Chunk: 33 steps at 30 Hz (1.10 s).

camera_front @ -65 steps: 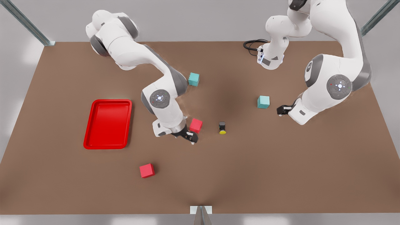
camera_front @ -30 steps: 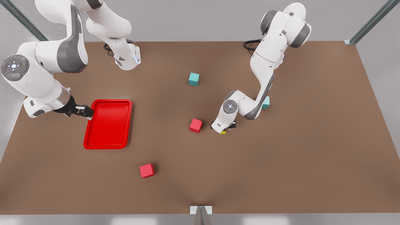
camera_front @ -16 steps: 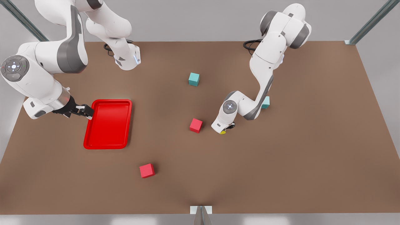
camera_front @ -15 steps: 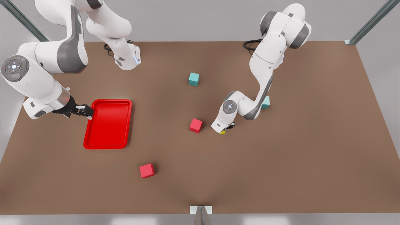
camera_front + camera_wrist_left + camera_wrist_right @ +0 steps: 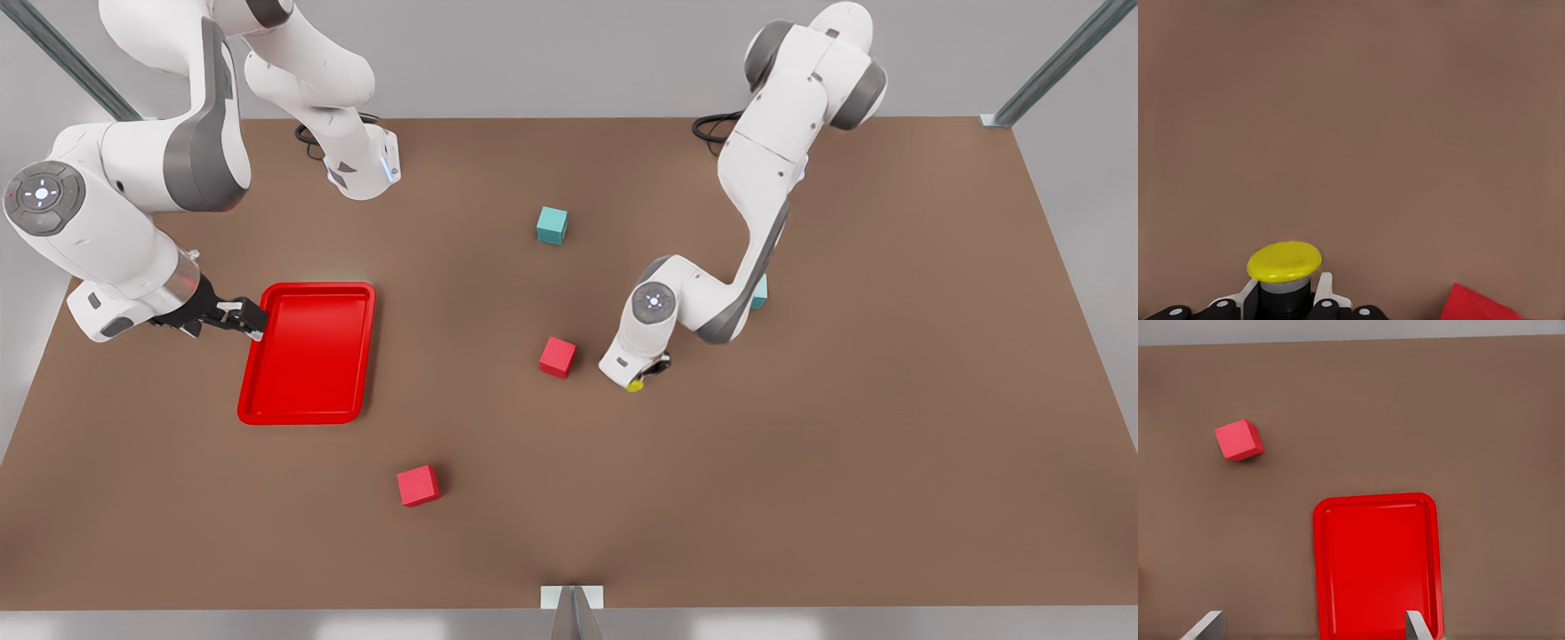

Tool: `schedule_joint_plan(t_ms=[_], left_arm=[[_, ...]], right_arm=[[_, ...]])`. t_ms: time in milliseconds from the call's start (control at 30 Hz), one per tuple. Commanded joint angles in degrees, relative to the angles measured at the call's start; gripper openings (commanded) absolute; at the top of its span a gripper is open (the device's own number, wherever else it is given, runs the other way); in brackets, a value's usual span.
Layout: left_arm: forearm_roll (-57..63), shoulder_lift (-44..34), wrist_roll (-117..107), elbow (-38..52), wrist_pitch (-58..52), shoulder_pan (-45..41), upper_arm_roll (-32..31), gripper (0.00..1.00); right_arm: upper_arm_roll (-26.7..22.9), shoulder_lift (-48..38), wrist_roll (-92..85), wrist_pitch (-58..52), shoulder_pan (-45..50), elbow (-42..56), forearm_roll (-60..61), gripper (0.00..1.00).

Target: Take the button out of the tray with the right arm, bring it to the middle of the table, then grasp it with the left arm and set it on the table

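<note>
Front view: I see the left arm bent down from the desk's [image 5: 889,444] far edge to its middle, wrist nearly vertical, the left gripper [image 5: 642,374] low over the surface. Its fingers [image 5: 1323,293] are clamped on the black base of the button [image 5: 634,385] (in the left wrist view the yellow cap juts out past the fingertips). The button's axis runs along the fingers, cap pointing away from the wrist toward the desk; I cannot tell whether the cap touches it. A red cube [image 5: 557,356] sits just beside the gripper, on the front view's left.

The right arm waits folded at the desk's edge on the front view's left, forearm level, the right gripper [image 5: 240,316] at the rim of the tray [image 5: 307,415], which lies lengthwise from near to far edge. Its fingers [image 5: 1205,627] stand spread wide (right wrist view), holding nothing.
</note>
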Motion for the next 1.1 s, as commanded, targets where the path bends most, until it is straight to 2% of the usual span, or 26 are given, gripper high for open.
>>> schedule_joint_plan(t_ms=[0, 100, 200, 333, 400, 500, 567, 767, 1067], left_arm=[[3.37, -0.75, -20.75, 2.08, -9.84, 0.07, 1.16, 0.43], [16.11, -0.67, -57.38, 4.37, -11.06, 1.21, 1.61, 0.43], [26.76, -0.49, -88.69, 6.3, -14.4, 0.69, 5.29, 0.43], [36.6, 1.18, -113.74, 8.85, -36.01, 0.86, 6.53, 0.44], [44.33, 2.85, -124.48, 8.85, -40.6, -0.19, 6.53, 0.44], [52.16, 3.73, -126.42, 7.1, -49.91, -0.19, 6.53, 0.44], [55.76, 7.33, -128.96, 7.01, -50.44, -0.19, 6.53, 0.45], [66.75, 14.1, -135.03, 4.46, -50.36, -0.11, 6.53, 0.46], [68.34, 18.49, -126.95, 4.46, -43.59, 0.33, 6.53, 0.46]], right_arm=[[0.03, -0.08, -1.24, -0.01, -0.05, 0.08, 0.02, 1.0], [0.03, -0.08, -1.15, -0.01, 0.04, -0.01, 0.02, 1.0], [0.03, 0.01, -1.24, -0.01, -0.05, -0.01, 0.02, 1.0], [0.03, -0.08, -1.15, -0.01, 0.04, -0.01, 0.02, 1.0], [0.03, 0.01, -1.15, -0.01, 0.04, 0.08, 0.02, 1.0], [0.03, -0.08, -1.15, -0.01, -0.04, 0.08, -0.06, 1.0], [0.03, 0.01, -1.15, -0.01, -0.05, 0.08, -0.06, 1.0], [0.03, -0.08, -1.15, -0.01, -0.05, -0.01, 0.02, 1.0], [0.03, -0.08, -1.15, -0.01, 0.04, 0.08, 0.02, 1.0]])
